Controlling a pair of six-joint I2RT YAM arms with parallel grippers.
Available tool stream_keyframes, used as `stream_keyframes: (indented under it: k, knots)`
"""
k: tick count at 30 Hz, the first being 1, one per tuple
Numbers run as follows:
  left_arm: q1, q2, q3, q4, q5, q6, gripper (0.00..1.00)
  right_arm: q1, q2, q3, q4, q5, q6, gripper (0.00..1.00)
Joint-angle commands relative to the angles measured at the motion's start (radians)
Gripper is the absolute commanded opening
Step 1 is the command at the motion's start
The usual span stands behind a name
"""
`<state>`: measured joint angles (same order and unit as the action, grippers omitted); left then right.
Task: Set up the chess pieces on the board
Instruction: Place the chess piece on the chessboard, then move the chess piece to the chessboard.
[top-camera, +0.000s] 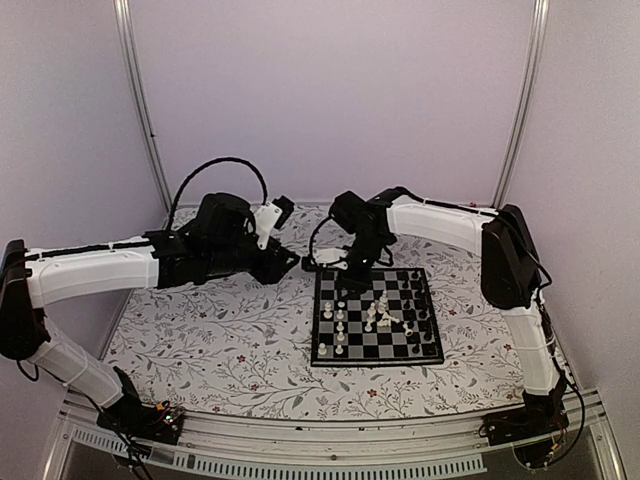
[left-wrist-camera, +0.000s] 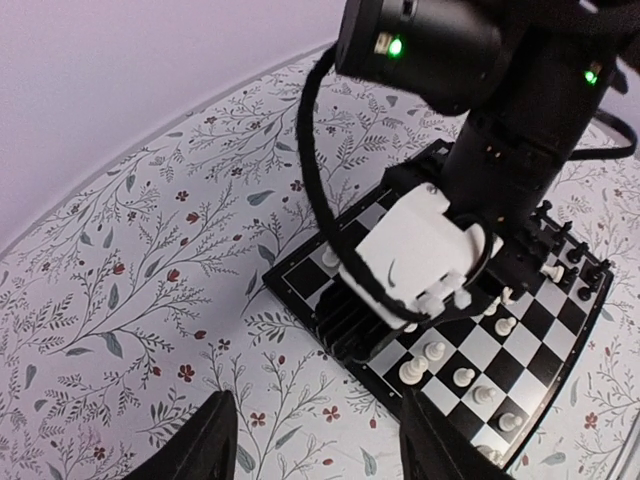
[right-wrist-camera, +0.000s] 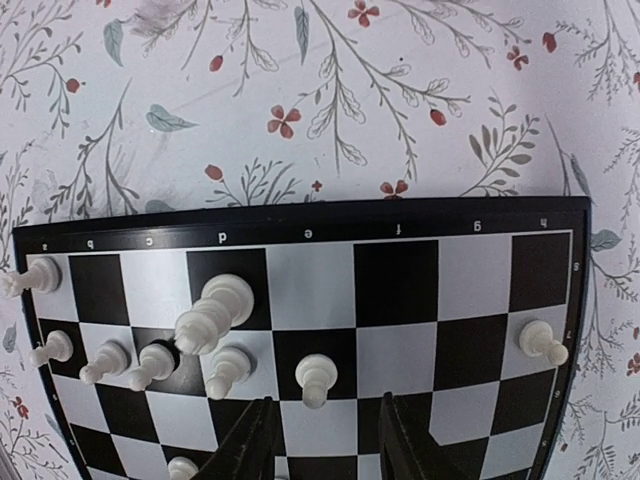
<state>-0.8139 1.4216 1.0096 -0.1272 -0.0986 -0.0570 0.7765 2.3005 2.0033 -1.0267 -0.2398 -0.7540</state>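
Observation:
The board (top-camera: 376, 347) lies right of the table's middle. White chess pieces (top-camera: 340, 320) stand along its left side, a loose white cluster (top-camera: 381, 316) lies mid-board, and black pieces (top-camera: 421, 298) are on the right. My right gripper (top-camera: 353, 274) hovers over the board's far left part, open and empty. In the right wrist view its fingers (right-wrist-camera: 250, 440) straddle a square just behind a white pawn (right-wrist-camera: 315, 378). A taller white piece (right-wrist-camera: 212, 312) stands on the d file. My left gripper (top-camera: 289, 264) is open and empty over the table, left of the board (left-wrist-camera: 300, 275).
The floral table surface (top-camera: 220, 350) spreads left of and in front of the board. A lone white pawn (right-wrist-camera: 541, 342) stands near the board's h side. The right arm's wrist (left-wrist-camera: 420, 250) hangs over the board close to my left gripper (left-wrist-camera: 320, 450). Walls close in behind.

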Motion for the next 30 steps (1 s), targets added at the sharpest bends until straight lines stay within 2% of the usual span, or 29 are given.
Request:
stream_keyframes:
  k: [1,8,13,16,19,23,30]
  knots:
    - [0.019,0.031,-0.016,0.005,0.06,-0.02,0.56,-0.035,-0.134,-0.025,-0.041,-0.052,-0.002,0.4]
    - [0.023,0.147,0.043,0.003,0.142,-0.014,0.54,-0.15,-0.307,-0.238,0.013,-0.14,0.003,0.42]
    - [0.022,0.283,0.159,-0.059,0.22,-0.004,0.54,-0.275,-0.462,-0.475,0.195,-0.308,0.102,0.43]
    - [0.016,0.381,0.253,-0.123,0.297,0.012,0.53,-0.296,-0.529,-0.609,0.293,-0.291,0.137,0.43]
    - [0.007,0.456,0.331,-0.183,0.346,0.029,0.52,-0.302,-0.547,-0.65,0.321,-0.247,0.139,0.43]
    - [-0.01,0.537,0.418,-0.287,0.34,0.053,0.5,-0.307,-0.54,-0.661,0.328,-0.262,0.139,0.43]
    - [-0.029,0.59,0.444,-0.375,0.273,0.103,0.49,-0.306,-0.531,-0.663,0.327,-0.266,0.137,0.43]
